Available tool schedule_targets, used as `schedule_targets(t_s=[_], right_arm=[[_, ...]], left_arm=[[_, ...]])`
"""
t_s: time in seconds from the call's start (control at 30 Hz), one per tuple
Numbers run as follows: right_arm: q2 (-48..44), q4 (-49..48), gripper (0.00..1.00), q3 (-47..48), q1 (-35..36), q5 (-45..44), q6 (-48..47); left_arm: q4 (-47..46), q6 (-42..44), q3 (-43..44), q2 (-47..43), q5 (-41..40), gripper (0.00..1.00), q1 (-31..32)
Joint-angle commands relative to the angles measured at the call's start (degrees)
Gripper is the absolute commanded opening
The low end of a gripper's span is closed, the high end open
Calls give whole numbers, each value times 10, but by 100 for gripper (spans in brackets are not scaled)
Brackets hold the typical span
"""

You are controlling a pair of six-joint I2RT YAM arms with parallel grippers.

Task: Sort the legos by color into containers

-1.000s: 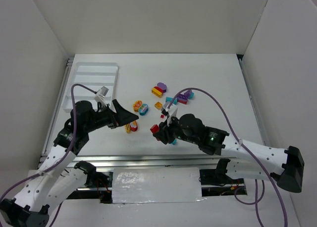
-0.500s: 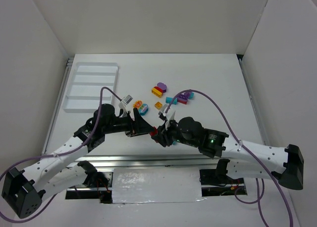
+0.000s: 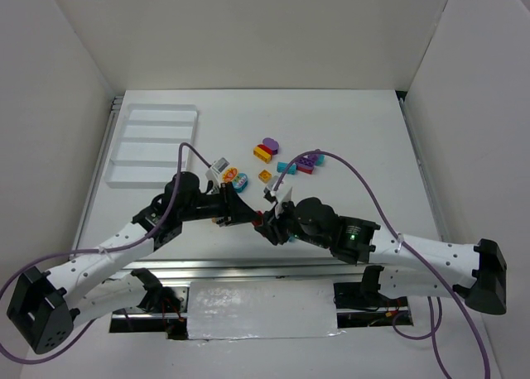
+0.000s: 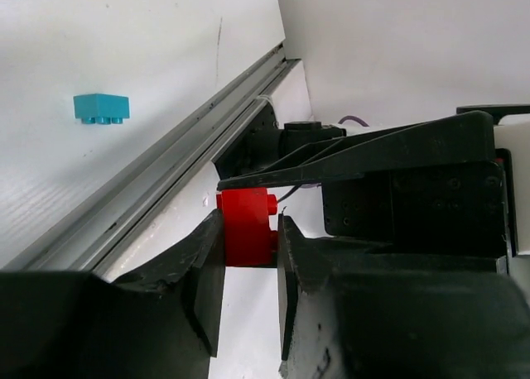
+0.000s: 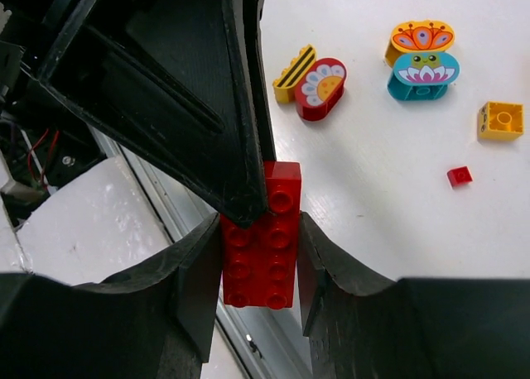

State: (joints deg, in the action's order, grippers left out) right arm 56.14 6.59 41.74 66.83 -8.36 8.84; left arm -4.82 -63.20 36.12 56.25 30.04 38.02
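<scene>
A red lego brick (image 3: 258, 221) hangs high above the table's near edge, between my two grippers. My left gripper (image 3: 252, 219) reaches in from the left and is shut on one end of the brick (image 4: 246, 227). From the right, my right gripper (image 3: 267, 227) is shut on its long sides (image 5: 261, 247). In the right wrist view, the left gripper's black fingers (image 5: 224, 122) cover the brick's upper left corner. The white tray of containers (image 3: 153, 107) lies at the far left.
Loose legos lie mid-table: a yellow-red one (image 3: 263, 152), a purple one (image 3: 270, 144), a teal one (image 3: 286, 166), a purple-red pair (image 3: 308, 162), a small yellow one (image 3: 265, 177) and rounded orange and teal ones (image 3: 236, 179). A teal brick (image 4: 101, 108) shows beyond the metal rail (image 4: 166, 180).
My left arm has swung right from beside the tray to the red brick, and its jaws have shut on it. The right gripper has kept its hold, almost still.
</scene>
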Motion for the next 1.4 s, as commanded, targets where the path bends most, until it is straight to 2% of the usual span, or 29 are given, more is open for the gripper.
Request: schedule_targets(t_s=[0.0,0.03,0.07,0.1,0.2,0.23,0.33,0.4,0.5,0.53,0.63,0.8,0.83,0.87,0.93,1.13,1.27,1.37], right_arm=[[3,-52,18,14,6,-29,5],[2,-55,63,11,7,-32,9],[0,-59,99,5,6,-38,12],[-2,-61,100,-9,6,-73,25],[-19,-61,100,-35,2,-120,53],[-27,-49,100,-40,2,-147,64],[-71,-26,100,-63,1,-205,106],[-113,-22,100,-84,0,-223,128],[-160,-11,100,-108,1,-208,140],[-168,-4,100,-111,0,-199,144],[-194,36,100,-112,1,-177,167],[-244,54,100,-135,1,-152,188],[-250,53,100,-141,0,-147,185],[-258,53,100,-143,0,-144,187],[-261,56,100,-141,0,-141,187],[-235,43,100,-127,-5,-129,158],[-211,51,100,-103,-6,-115,140],[-202,51,100,-92,-6,-105,130]], left_arm=[[-1,39,25,4,-11,0,7],[23,52,42,0,-36,0,7],[50,75,52,-9,-65,0,7],[128,84,75,-13,-157,0,7],[262,95,131,-14,-309,0,-10],[288,90,144,-11,-407,0,-18],[343,62,195,17,-525,0,-81],[330,48,220,46,-560,0,-122],[305,48,259,107,-562,0,-179],[270,57,268,126,-555,0,-217],[210,76,309,230,-540,0,-281],[83,134,461,407,-445,0,-355],[82,140,492,471,-437,0,-363],[100,142,561,506,-425,0,-368],[99,151,615,584,-416,0,-378],[104,185,768,714,-409,0,-393],[107,200,800,758,-419,3,-397],[84,207,786,768,-413,20,-405]])
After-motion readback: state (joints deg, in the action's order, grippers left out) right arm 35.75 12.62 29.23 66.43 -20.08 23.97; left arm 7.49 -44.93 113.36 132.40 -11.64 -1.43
